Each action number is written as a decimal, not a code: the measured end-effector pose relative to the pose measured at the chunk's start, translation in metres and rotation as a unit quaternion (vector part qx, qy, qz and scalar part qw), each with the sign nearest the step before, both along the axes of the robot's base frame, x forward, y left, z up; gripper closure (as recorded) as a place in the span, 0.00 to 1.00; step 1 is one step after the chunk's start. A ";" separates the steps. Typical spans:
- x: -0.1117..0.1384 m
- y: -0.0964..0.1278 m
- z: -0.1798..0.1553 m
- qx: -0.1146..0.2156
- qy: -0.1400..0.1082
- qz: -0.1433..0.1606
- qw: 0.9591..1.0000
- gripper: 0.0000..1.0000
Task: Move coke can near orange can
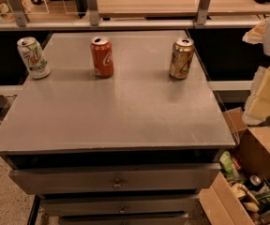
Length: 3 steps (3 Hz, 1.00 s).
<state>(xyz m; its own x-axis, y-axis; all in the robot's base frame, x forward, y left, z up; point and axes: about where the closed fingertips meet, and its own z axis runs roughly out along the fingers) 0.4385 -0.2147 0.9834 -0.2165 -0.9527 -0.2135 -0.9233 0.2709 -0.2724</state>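
The coke can (102, 56), red-orange with white script and a silver top, stands upright at the back middle of the grey cabinet top (116, 111). The orange can (181, 58), golden-tan with a dark triangular mark, stands upright at the back right, well apart from the coke can. My gripper (265, 90) shows as cream and white parts at the right edge of the view, off the cabinet top and to the right of the orange can, holding nothing that I can see.
A white-and-green can (33, 57) stands at the back left corner. Drawers (116, 181) lie below the front edge. An open cardboard box (250, 182) of packets sits on the floor at the right. A shelf with rails (144, 20) runs behind.
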 end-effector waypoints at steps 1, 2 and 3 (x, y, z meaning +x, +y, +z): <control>0.000 0.000 0.000 0.000 0.000 0.000 1.000 0.00; 0.023 0.012 0.002 0.003 -0.006 -0.003 1.000 0.00; 0.066 0.037 -0.001 0.017 -0.019 -0.013 1.000 0.00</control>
<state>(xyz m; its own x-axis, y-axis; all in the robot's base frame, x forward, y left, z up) 0.5043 -0.1775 0.9821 -0.2326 -0.9390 -0.2534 -0.9051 0.3043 -0.2968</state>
